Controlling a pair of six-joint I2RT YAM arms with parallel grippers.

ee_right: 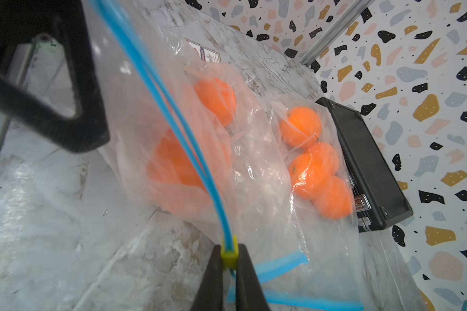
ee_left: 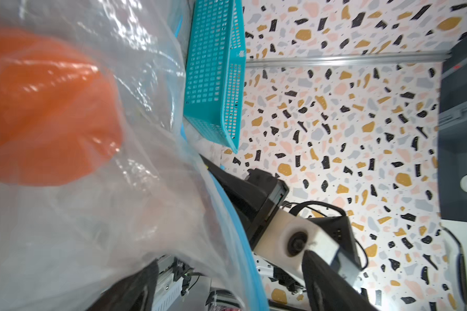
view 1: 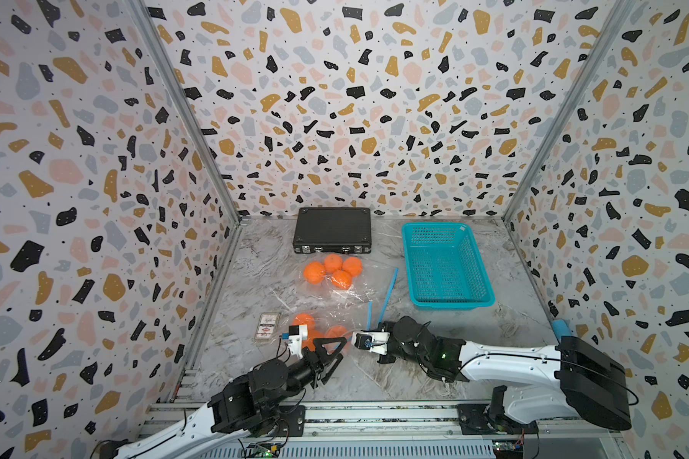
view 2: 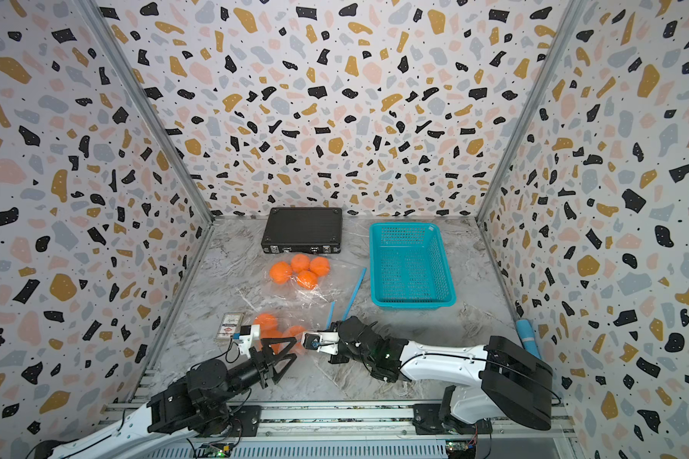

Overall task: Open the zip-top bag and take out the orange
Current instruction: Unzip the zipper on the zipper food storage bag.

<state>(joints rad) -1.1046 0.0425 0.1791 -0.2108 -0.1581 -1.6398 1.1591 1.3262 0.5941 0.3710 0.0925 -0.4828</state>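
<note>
My R fingers clamp the yellow slider on the zip-top bag; L fingers gape, prob. just beside it. Pull along track, slow.

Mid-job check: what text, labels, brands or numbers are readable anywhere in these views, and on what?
Nothing can be read outright.
Small packet: red and blue print, too small in both top views, blurred in the right wrist view.
Sticker on the teal basket: too small to read.
Black case, near zip-top bag: no print visible.
</note>
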